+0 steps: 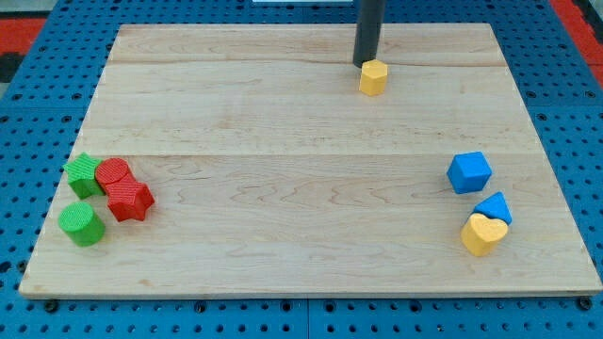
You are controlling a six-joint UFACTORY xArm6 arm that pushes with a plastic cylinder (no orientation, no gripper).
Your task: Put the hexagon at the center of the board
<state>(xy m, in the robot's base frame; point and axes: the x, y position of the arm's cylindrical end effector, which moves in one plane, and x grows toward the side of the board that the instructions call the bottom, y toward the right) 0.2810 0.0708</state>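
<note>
From my remote seat I see the pale wooden board (301,217) lying on the blue perforated counter (38,94). My end effector is just a straight dark rod with no jaws to open or close and nothing held; my tip (363,64) rests on the board near the view's top edge, a little right of the middle.

The small yellow hexagon block (373,77) sits just beside my tip, at about four o'clock from it, so close that I cannot tell whether they touch. Seen from the board's centre, the hexagon lies at roughly one o'clock, well apart from the middle and close to the top edge.

At about four o'clock from the centre, near the right edge, stands a blue cube block (469,172). Below it, a blue triangular block (494,207) touches a yellow heart-shaped block (482,234) at its seven o'clock.

At about eight o'clock from the centre, near the left edge, four blocks cluster: a green star-like block (84,174), a red round block (113,173) pressed against it, a red star-shaped block (129,199) just under that, and a green cylinder block (82,224) lowest of all.
</note>
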